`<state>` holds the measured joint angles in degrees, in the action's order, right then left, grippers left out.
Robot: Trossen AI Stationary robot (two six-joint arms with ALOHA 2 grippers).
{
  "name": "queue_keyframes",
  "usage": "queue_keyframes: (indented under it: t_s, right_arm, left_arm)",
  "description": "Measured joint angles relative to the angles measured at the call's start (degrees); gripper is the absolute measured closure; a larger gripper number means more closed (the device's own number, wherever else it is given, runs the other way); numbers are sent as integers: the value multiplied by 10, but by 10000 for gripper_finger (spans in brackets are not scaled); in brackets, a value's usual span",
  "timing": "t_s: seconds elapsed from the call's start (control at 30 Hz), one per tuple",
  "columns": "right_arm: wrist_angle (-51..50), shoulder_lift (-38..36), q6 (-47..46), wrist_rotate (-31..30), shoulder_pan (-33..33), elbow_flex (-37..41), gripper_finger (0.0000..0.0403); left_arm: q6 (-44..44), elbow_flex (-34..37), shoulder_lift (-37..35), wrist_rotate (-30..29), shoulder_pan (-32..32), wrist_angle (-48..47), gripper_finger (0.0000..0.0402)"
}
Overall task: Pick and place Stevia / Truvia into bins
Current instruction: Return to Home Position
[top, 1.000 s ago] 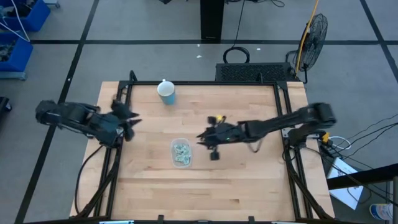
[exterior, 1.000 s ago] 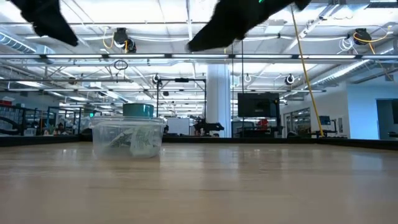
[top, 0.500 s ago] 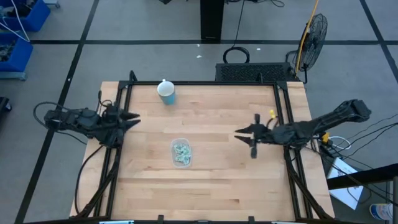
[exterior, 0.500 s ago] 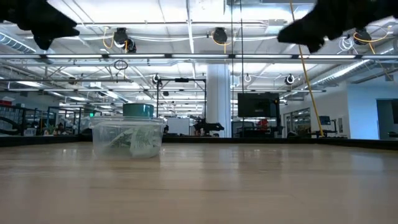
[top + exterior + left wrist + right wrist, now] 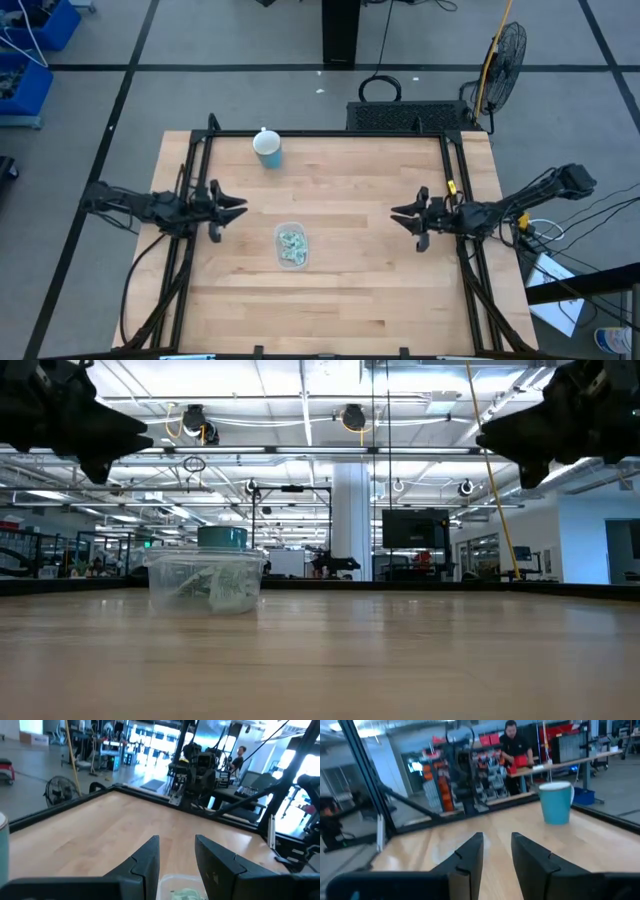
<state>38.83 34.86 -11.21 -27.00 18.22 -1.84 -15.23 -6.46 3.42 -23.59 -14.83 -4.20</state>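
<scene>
The clear plastic bin (image 5: 291,246) stands on the table a little left of its middle, with pale green and white Stevia sachets (image 5: 291,241) lying inside it. The bin also shows in the low view (image 5: 205,580) and at the edge of the left wrist view (image 5: 181,889). I see no sachets on the bare table. My left gripper (image 5: 241,207) hovers open to the left of the bin, pointing toward the table's right. My right gripper (image 5: 396,213) hovers open well to the right of the bin, pointing toward the table's left. Both are above the table (image 5: 130,435) (image 5: 485,435).
A light blue cup with a white inside (image 5: 267,148) stands near the far edge, behind the bin. Black frame rails run along the table's left and right sides (image 5: 455,190). A fan (image 5: 503,50) stands beyond the far right corner. A person (image 5: 512,740) is in the room beyond.
My right gripper has drawn back from beside the bin toward the table's right edge and has stayed at about the same height. My left gripper has moved a little toward the bin and come lower. The bin and the sachets have stayed where they were.
</scene>
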Motion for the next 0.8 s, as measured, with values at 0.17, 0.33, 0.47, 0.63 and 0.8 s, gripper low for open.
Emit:
queue_keyframes:
  t_s: [0.17,0.33,0.47,0.63,0.8]
  right_arm:
    - [-6,0,3,0,0,7,310]
    - [-17,1,11,0,-1,8,310]
    - [-21,1,16,0,-1,9,310]
    - [-22,1,15,0,-1,9,310]
    - [-22,1,15,0,-1,10,310]
  left_arm:
    - [27,60,0,-2,0,84,273]
    - [36,57,16,6,0,78,273]
    - [45,57,29,6,0,77,273]
    - [46,57,41,6,0,77,273]
    - [46,57,42,6,0,77,273]
